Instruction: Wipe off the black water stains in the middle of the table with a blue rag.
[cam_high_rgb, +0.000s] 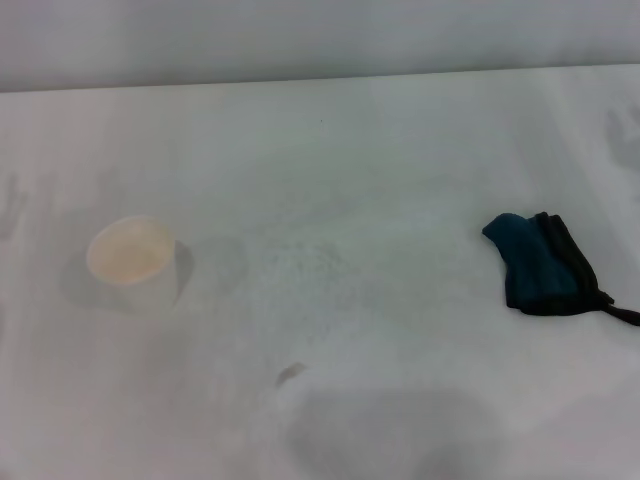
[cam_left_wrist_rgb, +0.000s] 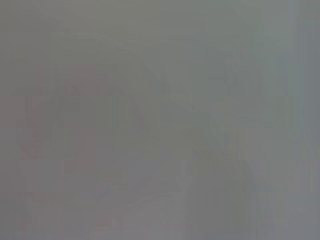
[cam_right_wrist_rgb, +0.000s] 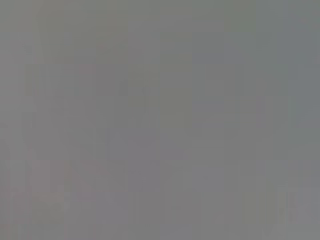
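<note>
Blue cloth with a dark, near-black edge, the rag (cam_high_rgb: 543, 265) lies bunched on a pale white surface (cam_high_rgb: 400, 140), and we take it as our landmark. From the robot's head camera it sits far toward the robot's right side, with a thin dark tail trailing off its near right corner. Well apart from the rag, across the surface toward the robot's left, stands a small pale cup (cam_high_rgb: 133, 262), upright with its mouth open to us.

Between the rag and the cup, and nearer to the robot than either, we see one small greyish smudge (cam_high_rgb: 291, 373). It is faint, not black, and we cannot tell whether it is a stain or a shadow. The middle stretch between rag and cup shows only a dull mottled patch, with no clear black mark. That would fit a surface already wiped, with the rag laid aside, or stains too faint to make out.

Neither gripper appears in the head view, and both wrist cameras show only flat grey. So we cannot say where either gripper stands relative to the rag, though the left one's fingers are wide apart and the right one's partly apart.

As for risks, we judge that a wipe aimed without a visible stain could miss it altogether. A sweep running from the rag toward the cup could knock that light cup over. The bunched rag could also drag its loose tail, or smear instead of lifting.
</note>
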